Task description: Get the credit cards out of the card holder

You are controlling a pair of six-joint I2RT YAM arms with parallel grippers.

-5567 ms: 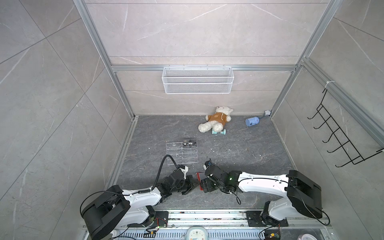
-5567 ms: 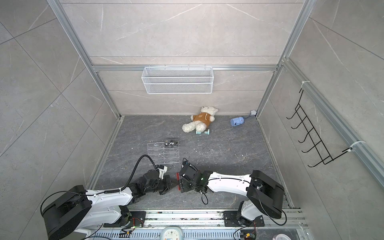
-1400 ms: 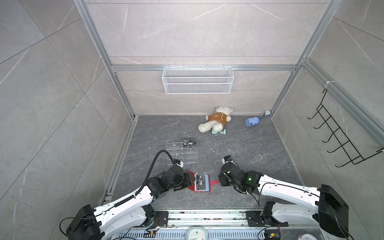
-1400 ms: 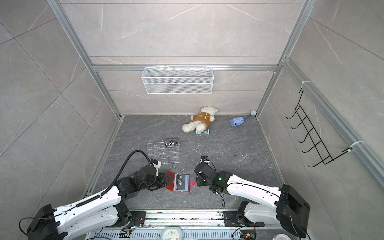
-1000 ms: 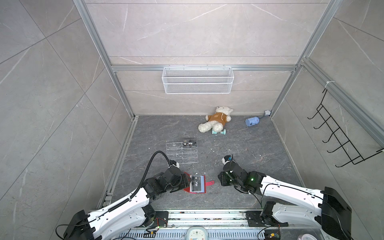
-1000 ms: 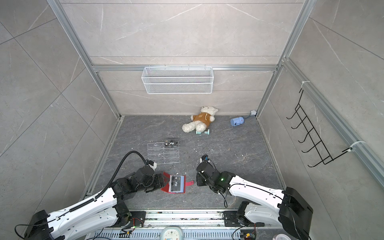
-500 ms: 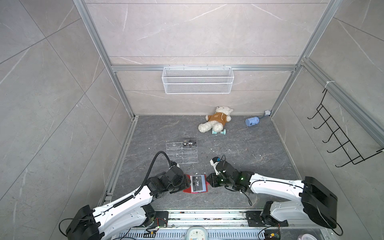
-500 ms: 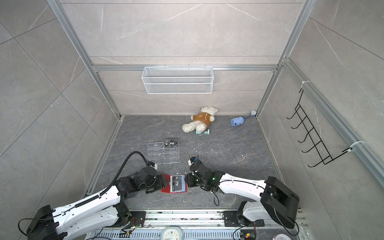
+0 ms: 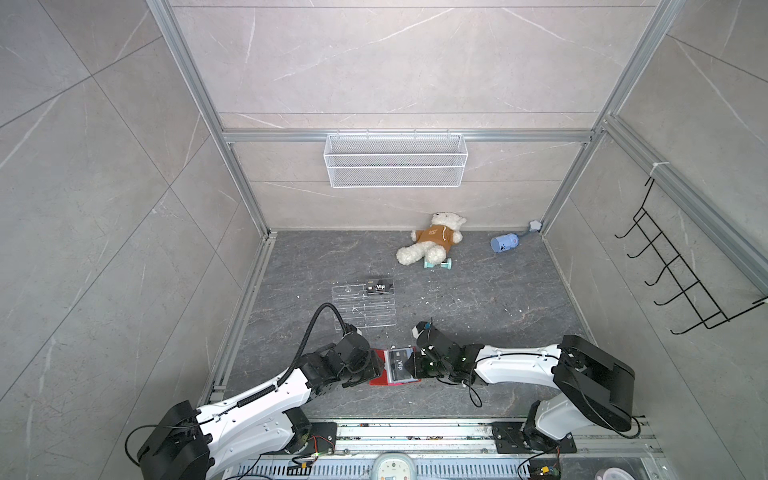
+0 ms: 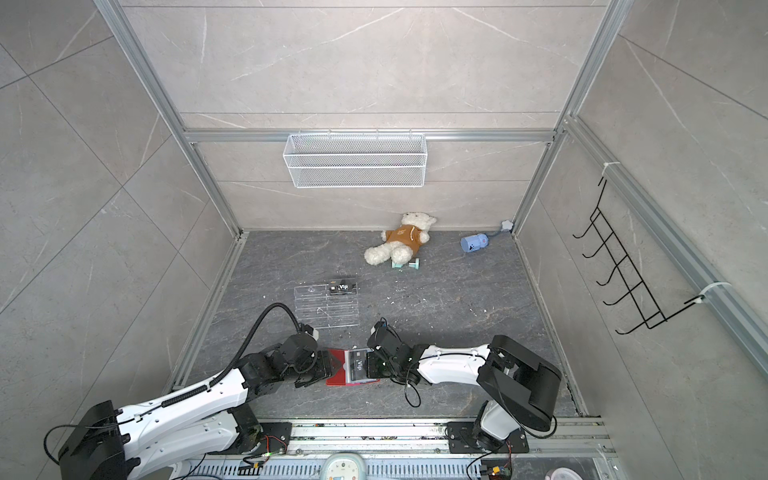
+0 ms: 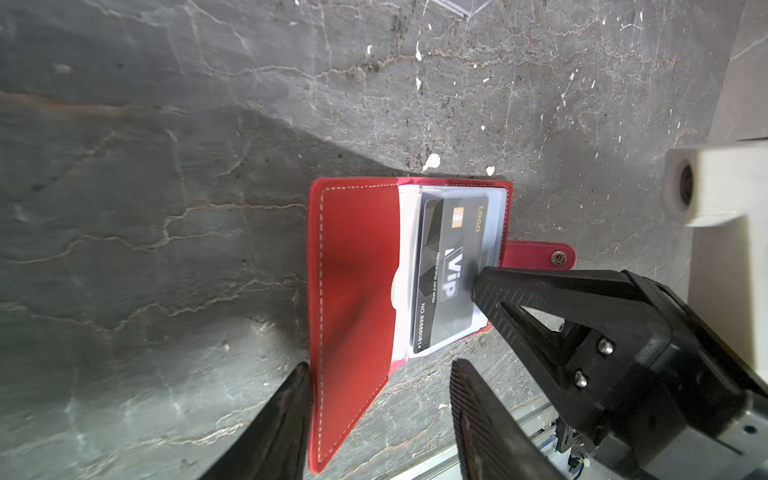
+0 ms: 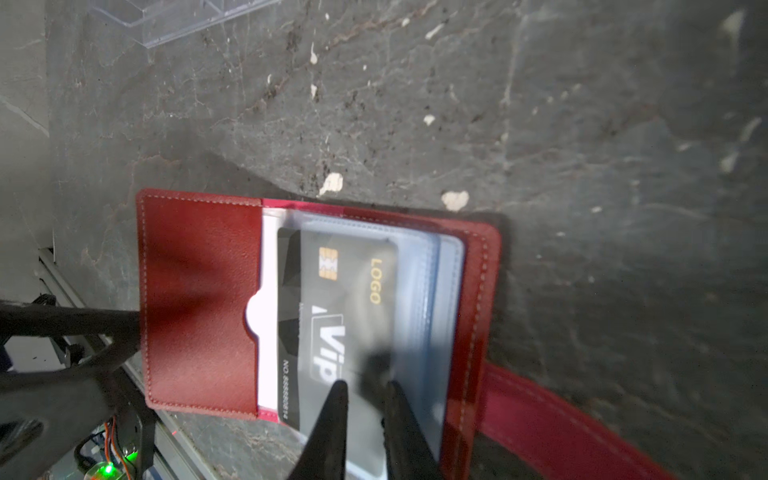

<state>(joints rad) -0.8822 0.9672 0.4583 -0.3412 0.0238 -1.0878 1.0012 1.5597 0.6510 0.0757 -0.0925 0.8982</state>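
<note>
Card holder (image 9: 381,370) lies open on the grey tabletop (image 9: 478,299), low and centre in both top views, between the two arms. A black Vip card (image 11: 444,270) lies partly under its clear sleeve. Left claw (image 11: 379,365) is spread, astride the red flap's corner. Right claw (image 12: 365,384) is nearly pressed together, tips on that card; whether it pinches it, I cannot tell. A second card (image 9: 380,287) rests on the clear rack (image 9: 361,309).

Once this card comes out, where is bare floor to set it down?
Widest bare floor: between the right arm and the teddy bear. Also between acrylic rack and back wall. Crowded around the card holder.
</note>
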